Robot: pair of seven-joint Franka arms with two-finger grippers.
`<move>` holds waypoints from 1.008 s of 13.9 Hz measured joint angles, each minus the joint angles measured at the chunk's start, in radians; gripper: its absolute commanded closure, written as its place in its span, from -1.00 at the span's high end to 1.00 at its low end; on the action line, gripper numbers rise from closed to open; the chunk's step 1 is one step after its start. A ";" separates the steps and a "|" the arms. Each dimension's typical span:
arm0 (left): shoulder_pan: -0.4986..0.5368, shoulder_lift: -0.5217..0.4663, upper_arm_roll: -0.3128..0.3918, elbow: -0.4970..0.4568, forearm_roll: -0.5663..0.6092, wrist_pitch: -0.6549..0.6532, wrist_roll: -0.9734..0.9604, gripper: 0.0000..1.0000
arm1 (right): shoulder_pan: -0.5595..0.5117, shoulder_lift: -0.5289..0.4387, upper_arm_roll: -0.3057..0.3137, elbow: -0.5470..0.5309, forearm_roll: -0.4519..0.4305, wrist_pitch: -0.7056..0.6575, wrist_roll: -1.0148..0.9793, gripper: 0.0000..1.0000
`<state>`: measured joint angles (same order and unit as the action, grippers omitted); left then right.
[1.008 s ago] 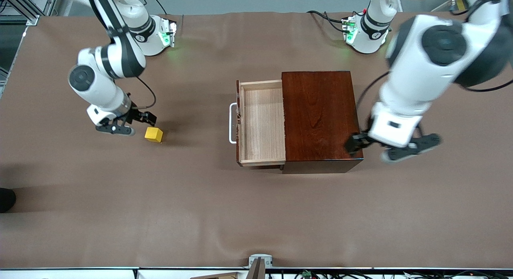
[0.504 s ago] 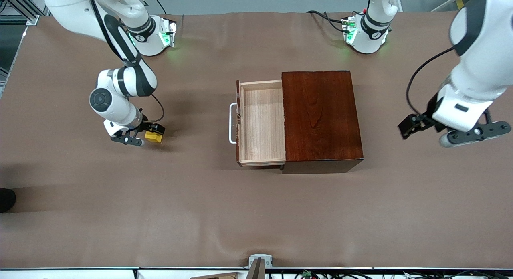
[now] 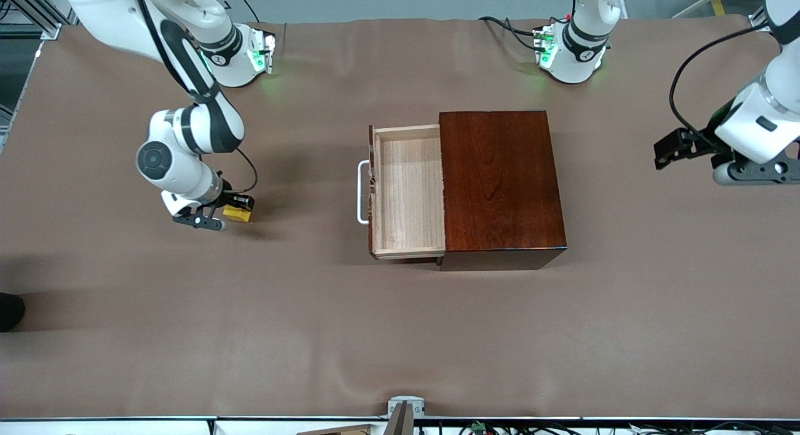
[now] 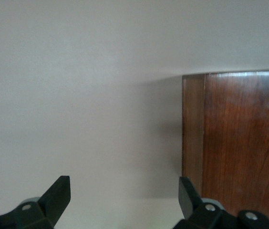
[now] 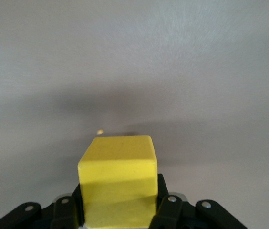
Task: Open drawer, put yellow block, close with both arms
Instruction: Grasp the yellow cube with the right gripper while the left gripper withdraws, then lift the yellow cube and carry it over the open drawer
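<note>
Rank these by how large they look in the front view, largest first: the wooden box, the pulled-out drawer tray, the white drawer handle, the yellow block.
1. Wooden box
2. Drawer tray
3. White drawer handle
4. Yellow block, partly hidden in the shut right gripper

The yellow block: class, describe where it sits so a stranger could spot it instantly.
Start at the wooden box mid-table with its drawer pulled open. Go toward the right arm's end; the right gripper is shut on the yellow block. It is the table's only bright yellow thing.
</note>
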<state>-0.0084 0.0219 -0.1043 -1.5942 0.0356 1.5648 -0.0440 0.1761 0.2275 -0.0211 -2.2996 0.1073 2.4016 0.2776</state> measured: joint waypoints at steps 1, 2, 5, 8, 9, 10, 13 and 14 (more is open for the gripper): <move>0.000 -0.006 0.002 0.002 0.000 -0.026 0.042 1.00 | 0.000 -0.055 -0.001 0.043 0.000 -0.118 0.002 -1.00; 0.001 -0.009 0.004 0.007 0.000 -0.038 0.067 1.00 | -0.001 -0.114 -0.003 0.092 0.000 -0.240 0.003 -1.00; 0.002 -0.010 0.007 0.033 0.000 -0.044 0.087 1.00 | -0.003 -0.257 -0.008 0.291 0.000 -0.596 0.009 -1.00; 0.007 -0.005 0.007 0.050 0.000 -0.044 0.087 1.00 | 0.012 -0.284 0.000 0.504 0.004 -0.788 0.083 -1.00; 0.008 -0.004 0.007 0.057 0.000 -0.044 0.087 1.00 | 0.045 -0.273 0.003 0.554 0.010 -0.804 0.135 -1.00; 0.008 -0.004 0.007 0.064 0.000 -0.044 0.087 1.00 | 0.098 -0.249 0.007 0.597 0.014 -0.805 0.204 -1.00; 0.008 -0.003 0.007 0.078 0.000 -0.044 0.087 1.00 | 0.290 -0.099 0.019 0.756 0.064 -0.787 0.461 -1.00; 0.009 -0.003 0.007 0.079 0.000 -0.044 0.087 1.00 | 0.342 -0.033 0.021 0.818 0.075 -0.776 0.524 -1.00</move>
<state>0.0002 0.0186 -0.0975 -1.5157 0.0355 1.5205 0.0426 0.5181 0.1949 -0.0002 -1.4814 0.1825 1.6259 0.8021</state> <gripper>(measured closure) 0.000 0.441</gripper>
